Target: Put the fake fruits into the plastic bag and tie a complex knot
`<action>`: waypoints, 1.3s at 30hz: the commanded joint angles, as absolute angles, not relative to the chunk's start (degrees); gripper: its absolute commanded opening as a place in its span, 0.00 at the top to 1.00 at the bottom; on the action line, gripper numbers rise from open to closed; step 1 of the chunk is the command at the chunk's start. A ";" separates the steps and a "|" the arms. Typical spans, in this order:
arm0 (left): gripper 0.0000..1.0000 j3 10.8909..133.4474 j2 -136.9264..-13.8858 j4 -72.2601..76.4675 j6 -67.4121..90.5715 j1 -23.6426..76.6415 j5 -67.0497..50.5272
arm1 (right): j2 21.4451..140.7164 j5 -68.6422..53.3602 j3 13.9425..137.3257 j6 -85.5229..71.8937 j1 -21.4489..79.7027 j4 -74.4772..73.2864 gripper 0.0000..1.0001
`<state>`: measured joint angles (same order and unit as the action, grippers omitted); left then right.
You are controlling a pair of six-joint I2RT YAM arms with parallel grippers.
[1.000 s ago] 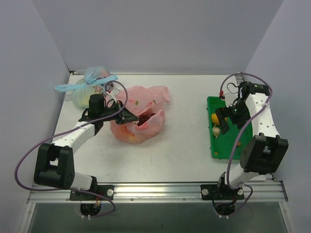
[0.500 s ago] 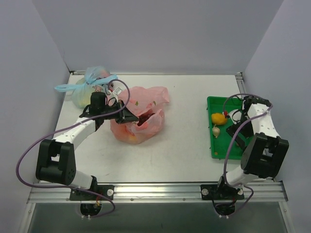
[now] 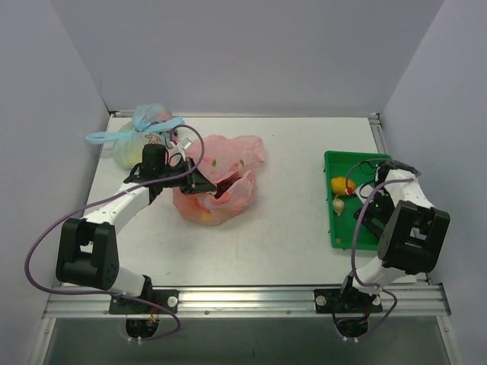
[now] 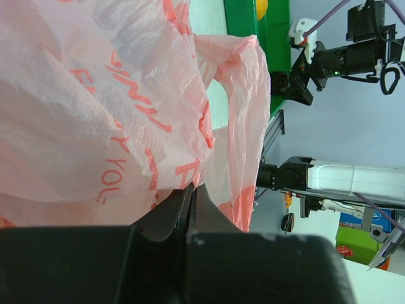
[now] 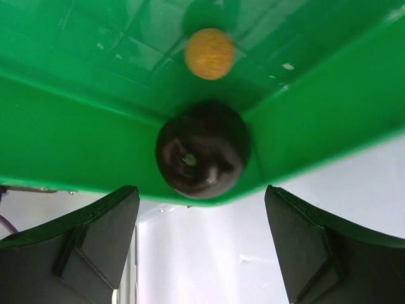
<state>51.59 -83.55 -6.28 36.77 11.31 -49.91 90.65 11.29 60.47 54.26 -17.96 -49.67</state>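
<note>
The pink plastic bag [image 3: 228,163] lies left of centre with its mouth open; dark red fruit [image 3: 227,188] shows inside it. My left gripper [image 3: 199,182] is shut on the bag's rim, and the left wrist view shows the jaws [image 4: 193,190] pinching the pink film [image 4: 95,95]. A yellow-orange fruit [image 3: 340,185] and a pale piece [image 3: 338,204] lie in the green tray [image 3: 344,232]. My right gripper [image 3: 371,214] is low over the tray's right side. In the right wrist view it [image 5: 202,253] is open and empty, just short of a dark purple fruit [image 5: 202,158] and a small orange ball [image 5: 209,53]. No pink knot shows.
A pale blue knotted bag [image 3: 144,137] sits at the back left, close behind my left arm. The green tray's wall [image 5: 76,139] stands behind the fruit. Grey walls enclose the table on three sides.
My right gripper has swung from above the tray's left part to its right side and dropped low. My left gripper keeps its hold on the bag rim, barely moved.
</note>
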 commanded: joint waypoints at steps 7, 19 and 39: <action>1.00 53.26 -82.53 -5.89 35.42 11.34 -49.57 | 92.46 16.17 53.18 61.35 -19.16 -43.42 0.26; 1.00 53.44 -82.35 -6.07 35.42 10.81 -49.83 | 93.61 13.02 59.57 57.49 -17.32 -46.92 0.61; 1.00 51.77 -80.77 5.35 43.93 9.76 -52.65 | 109.76 -47.46 104.77 -9.48 18.97 -33.59 0.75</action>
